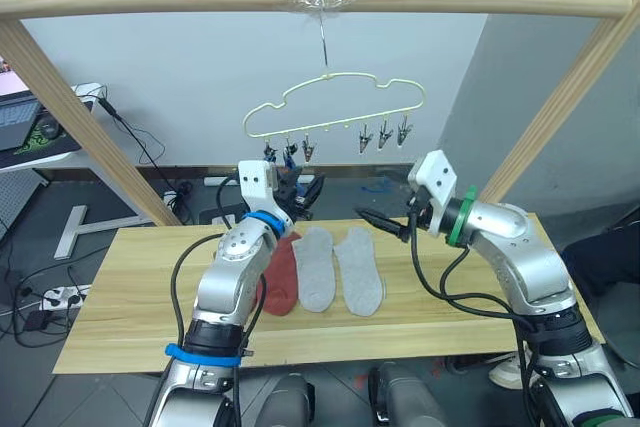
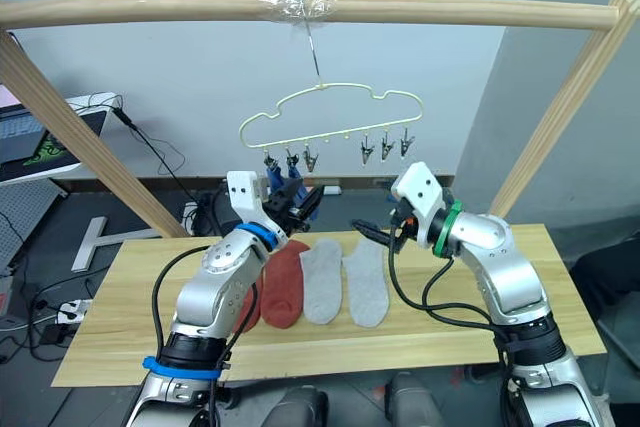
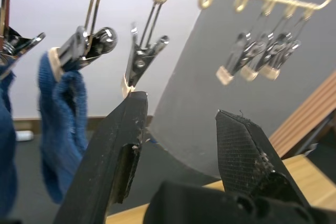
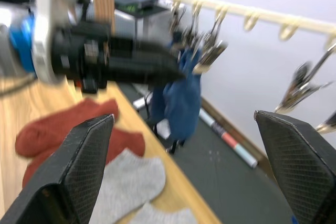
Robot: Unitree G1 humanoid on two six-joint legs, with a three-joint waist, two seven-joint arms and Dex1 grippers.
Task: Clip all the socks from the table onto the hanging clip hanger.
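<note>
Your left gripper (image 1: 303,190) is up at the clip hanger (image 1: 335,107), fingers apart and empty, beside the hung blue socks (image 3: 60,124). The red socks (image 1: 283,274) lie lengthwise on the table (image 1: 130,277) right under it. Right gripper (image 1: 385,224) gapes empty.

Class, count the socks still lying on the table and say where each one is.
4: two light grey socks side by side mid-table, one rust-red sock left of them, and a second rust-red sock mostly hidden behind the left arm.
</note>
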